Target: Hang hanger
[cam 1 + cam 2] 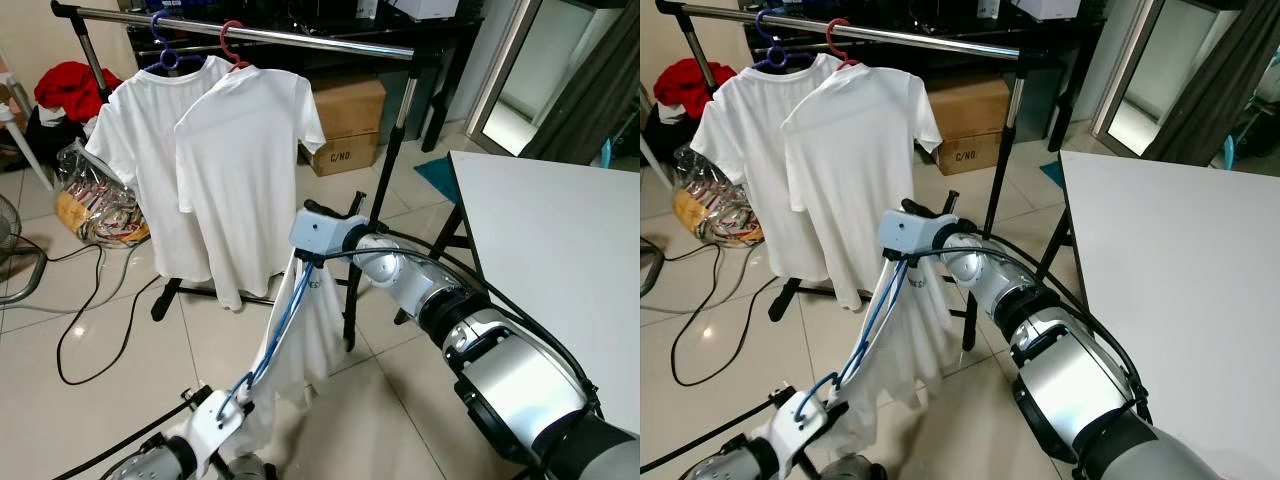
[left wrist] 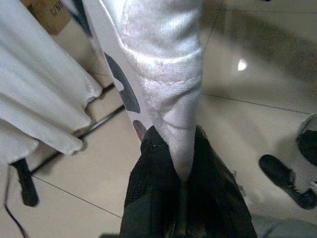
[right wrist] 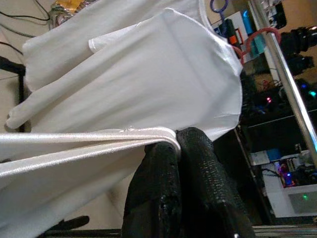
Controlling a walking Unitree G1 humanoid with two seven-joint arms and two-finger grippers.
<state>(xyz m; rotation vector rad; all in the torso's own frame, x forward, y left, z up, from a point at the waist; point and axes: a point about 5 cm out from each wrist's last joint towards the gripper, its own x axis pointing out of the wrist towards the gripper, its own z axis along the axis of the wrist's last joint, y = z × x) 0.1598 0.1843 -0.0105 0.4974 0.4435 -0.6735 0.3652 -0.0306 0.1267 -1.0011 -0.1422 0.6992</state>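
Shirt [image 1: 268,340] first: a white one, with no hanger to be seen in it, is held low and slanted between the two arms, well short of the rail. Nearest the camera, the left gripper [image 2: 181,168] is clenched on a fold of the shirt's fabric down by the floor, and the pinch can be made out properly in the left wrist view, with cloth squeezed between the black fingers [image 2: 148,168]. Further up, the right gripper [image 3: 178,144] is closed on the white edge at the top of the garment, close in front of the two shirts already hung [image 1: 200,170]. Beyond those, the metal rail [image 1: 300,37] is seen running across, with a blue hook [image 1: 165,45] and a red hook [image 1: 232,45] on it, cardboard boxes [image 1: 345,125] behind and a white table [image 1: 560,250] off to the right. So the carry-and-lift step looks to be in hand, with hooking not yet done. The next move probably calls for a hanger to be put into the shirt and its hook set over a free stretch beside the red one. The right wrist view gives the rail [image 3: 285,74] and red hook [image 3: 257,37] from below, which the head views lack.
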